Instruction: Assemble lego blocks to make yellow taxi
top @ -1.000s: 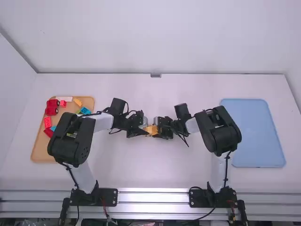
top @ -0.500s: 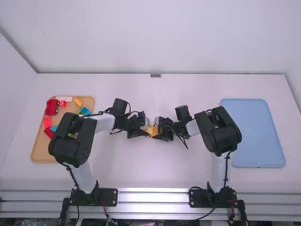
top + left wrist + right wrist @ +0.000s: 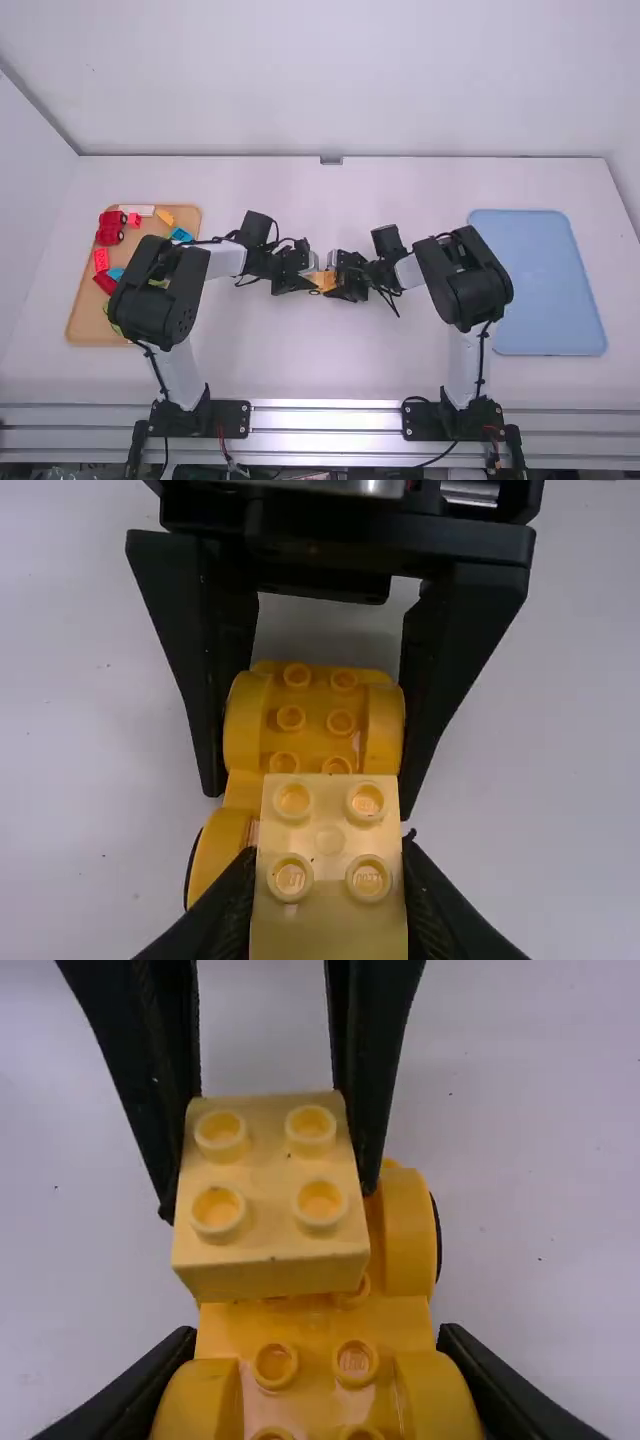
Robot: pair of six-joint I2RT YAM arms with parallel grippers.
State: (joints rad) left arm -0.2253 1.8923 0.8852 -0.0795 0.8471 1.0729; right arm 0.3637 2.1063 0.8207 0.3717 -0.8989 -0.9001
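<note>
Right now both arms meet over the middle of the desk [image 3: 300, 360]. The left gripper [image 3: 309, 273] has its fingers clamped on the sides of a pale yellow block [image 3: 270, 1200], studs up. Facing it, the right gripper [image 3: 337, 275] is clamped across the deeper yellow wheeled base [image 3: 315, 715], by the fenders at one end. The block sits above part of that base; whether they touch, I can't tell. Off to the left, a tan tray [image 3: 86, 328] holds red and blue pieces; a blue tray [image 3: 540, 280] lies at right.
</note>
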